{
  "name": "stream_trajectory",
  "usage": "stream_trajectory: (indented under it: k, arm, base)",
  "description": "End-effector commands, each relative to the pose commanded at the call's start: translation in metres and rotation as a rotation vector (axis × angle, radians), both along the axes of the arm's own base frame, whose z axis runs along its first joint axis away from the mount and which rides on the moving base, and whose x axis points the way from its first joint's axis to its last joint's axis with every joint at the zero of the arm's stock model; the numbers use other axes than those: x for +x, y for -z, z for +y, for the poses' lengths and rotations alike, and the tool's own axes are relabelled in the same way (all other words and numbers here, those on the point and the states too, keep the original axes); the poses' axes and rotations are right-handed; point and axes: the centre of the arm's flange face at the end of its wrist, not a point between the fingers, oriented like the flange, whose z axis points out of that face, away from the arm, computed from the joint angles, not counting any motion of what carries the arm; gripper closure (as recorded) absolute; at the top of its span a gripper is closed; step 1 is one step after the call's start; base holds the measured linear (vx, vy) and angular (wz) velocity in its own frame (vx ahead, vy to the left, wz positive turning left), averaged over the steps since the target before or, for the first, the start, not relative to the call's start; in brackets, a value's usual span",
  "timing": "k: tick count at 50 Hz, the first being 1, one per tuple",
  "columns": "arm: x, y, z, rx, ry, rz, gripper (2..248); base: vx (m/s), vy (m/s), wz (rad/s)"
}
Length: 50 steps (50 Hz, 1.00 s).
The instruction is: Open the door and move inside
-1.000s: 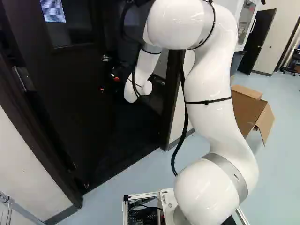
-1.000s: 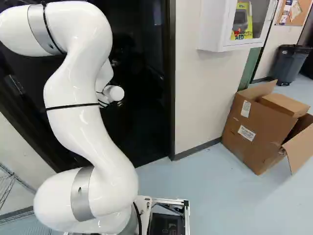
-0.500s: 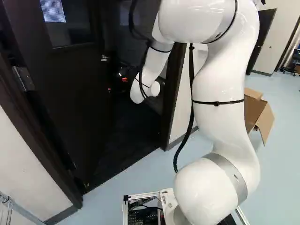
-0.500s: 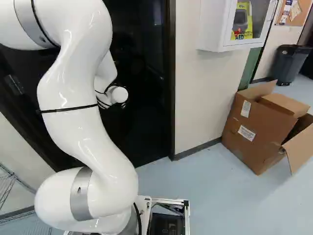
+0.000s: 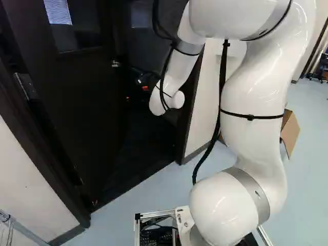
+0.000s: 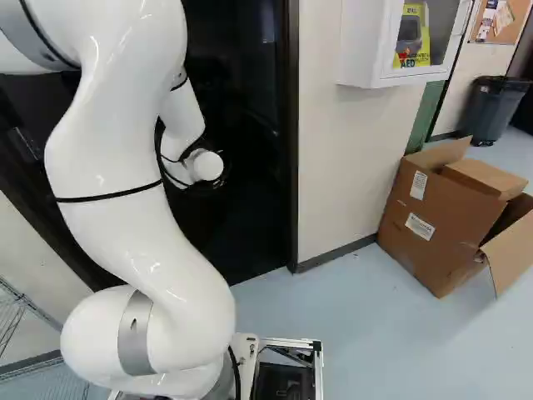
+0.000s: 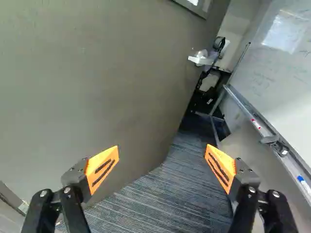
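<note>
Arching forward and down, my arm presents one hand wide: two orange pads well apart; one open door, one whiteboard

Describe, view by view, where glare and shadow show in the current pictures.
Left base view: the dark hinged door lies in deep shade; right base view: bright highlights on the glossy white arm, soft shadow beside the brown cardboard box; wrist view: pale glare on the flat whiteboard.
</note>
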Motion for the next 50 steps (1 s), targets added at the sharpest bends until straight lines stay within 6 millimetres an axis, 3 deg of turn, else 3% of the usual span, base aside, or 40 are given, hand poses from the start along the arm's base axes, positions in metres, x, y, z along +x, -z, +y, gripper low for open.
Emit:
stream_trajectory:
  k: [50]
  arm:
    - [-0.067,-0.005,-0.085,0.058,0.275,0.033,3]
  base:
    - [0.000,0.000,0.000]
